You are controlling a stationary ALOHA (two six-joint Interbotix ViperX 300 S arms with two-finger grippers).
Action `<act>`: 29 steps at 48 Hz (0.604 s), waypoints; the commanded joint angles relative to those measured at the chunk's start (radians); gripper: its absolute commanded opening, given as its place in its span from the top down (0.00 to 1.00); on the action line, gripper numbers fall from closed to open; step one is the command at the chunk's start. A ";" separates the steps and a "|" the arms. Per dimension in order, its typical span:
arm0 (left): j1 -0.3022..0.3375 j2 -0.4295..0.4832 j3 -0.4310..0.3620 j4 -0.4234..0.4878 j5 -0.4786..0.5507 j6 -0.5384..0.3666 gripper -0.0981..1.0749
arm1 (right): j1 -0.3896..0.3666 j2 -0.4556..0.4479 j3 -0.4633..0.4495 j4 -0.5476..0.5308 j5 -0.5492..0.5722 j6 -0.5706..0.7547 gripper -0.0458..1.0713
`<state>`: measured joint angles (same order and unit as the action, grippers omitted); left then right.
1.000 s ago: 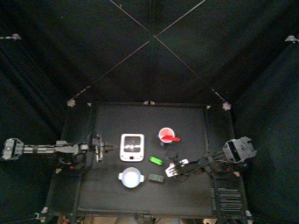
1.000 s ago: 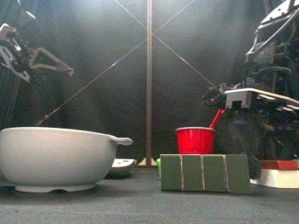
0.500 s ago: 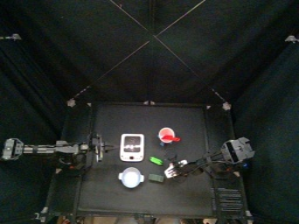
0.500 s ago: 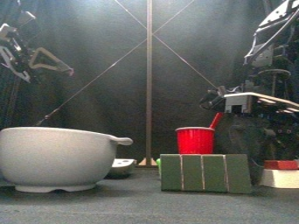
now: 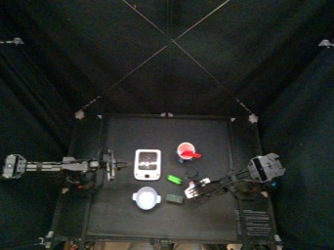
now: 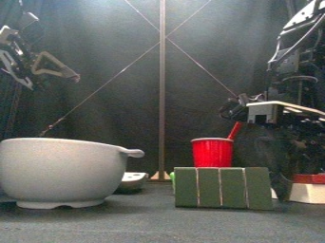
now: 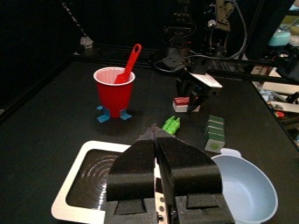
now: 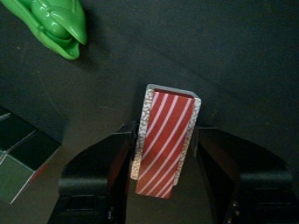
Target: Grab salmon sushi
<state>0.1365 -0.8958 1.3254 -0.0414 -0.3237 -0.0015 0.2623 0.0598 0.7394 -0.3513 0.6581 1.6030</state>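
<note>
The right pincer (image 8: 163, 157) stands wide, astride the sushi (image 8: 163, 144), a small, light, probably stiff toy lying between its jaws, best pinched across its long sides.

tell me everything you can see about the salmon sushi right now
The salmon sushi is a small oblong piece, orange-red with thin white stripes along its top, sitting on a pale white base that shows at its edges. It looks like smooth plastic. It lies flat on the black table, lengthwise between the right gripper's open jaws, which flank it on both sides; actual contact cannot be told. A green item lies apart from it, not touching.
</note>
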 commanded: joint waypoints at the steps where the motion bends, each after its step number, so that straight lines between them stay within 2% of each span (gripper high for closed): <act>1: 0.003 0.005 -0.012 -0.002 -0.011 0.000 0.64 | -0.002 -0.003 -0.008 0.003 0.029 0.003 0.36; 12: 0.003 0.003 -0.012 -0.002 -0.011 0.002 0.64 | 0.005 -0.066 -0.029 -0.018 0.084 0.003 0.47; 19: 0.002 0.003 -0.012 -0.002 -0.011 0.000 0.64 | 0.005 -0.106 -0.028 -0.031 0.086 0.005 0.49; 29: 0.003 0.003 -0.012 -0.002 -0.011 0.000 0.64 | 0.003 -0.107 -0.035 -0.066 0.086 0.003 0.49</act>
<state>0.1365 -0.8958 1.3254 -0.0414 -0.3237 -0.0015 0.2654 -0.0153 0.7256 -0.3973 0.7440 1.6061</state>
